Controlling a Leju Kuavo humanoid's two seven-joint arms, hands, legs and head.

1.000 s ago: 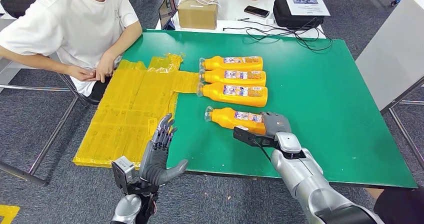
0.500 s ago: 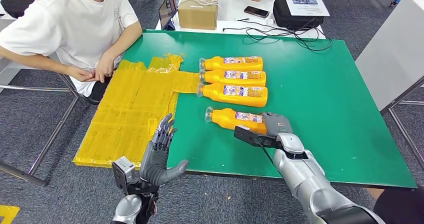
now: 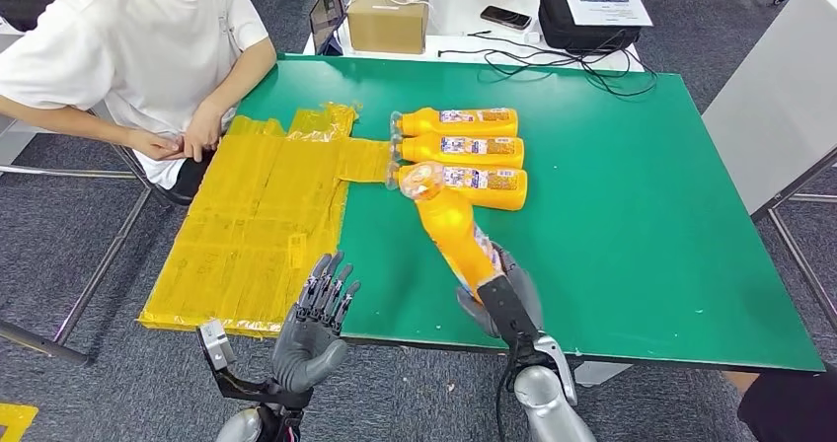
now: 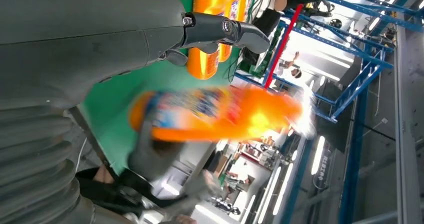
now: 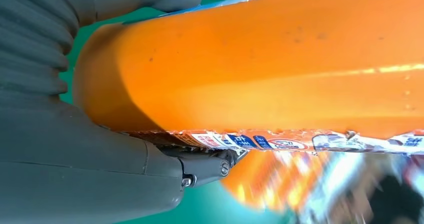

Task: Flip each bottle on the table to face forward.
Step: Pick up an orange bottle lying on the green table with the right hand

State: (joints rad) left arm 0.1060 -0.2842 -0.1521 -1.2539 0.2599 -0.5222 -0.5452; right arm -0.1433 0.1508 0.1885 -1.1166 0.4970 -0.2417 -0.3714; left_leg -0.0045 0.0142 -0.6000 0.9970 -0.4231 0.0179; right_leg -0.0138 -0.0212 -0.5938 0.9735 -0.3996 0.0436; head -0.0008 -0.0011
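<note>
My right hand (image 3: 500, 299) grips the base of an orange bottle (image 3: 452, 227) and holds it lifted off the green table (image 3: 632, 205), tilted with its clear cap toward the far side. The same bottle (image 5: 270, 64) is pressed against the palm in the right wrist view, and it appears blurred (image 4: 220, 115) in the left wrist view. Three more orange bottles (image 3: 464, 150) lie side by side on the table behind it, caps to the left, labels up. My left hand (image 3: 314, 324) hovers by the table's near edge, holding nothing, fingers apart.
A yellow plastic sheet (image 3: 257, 215) covers the table's left part. A person in a white shirt (image 3: 138, 57) sits at the left corner, hands by the sheet. Behind the table stand a cardboard box (image 3: 392, 15), a black bag (image 3: 584, 23) and cables.
My right hand has raised the near bottle from lying flat on the table to a tilted, lifted pose. The right arm has drawn back toward me. The left hand has sunk a little lower.
</note>
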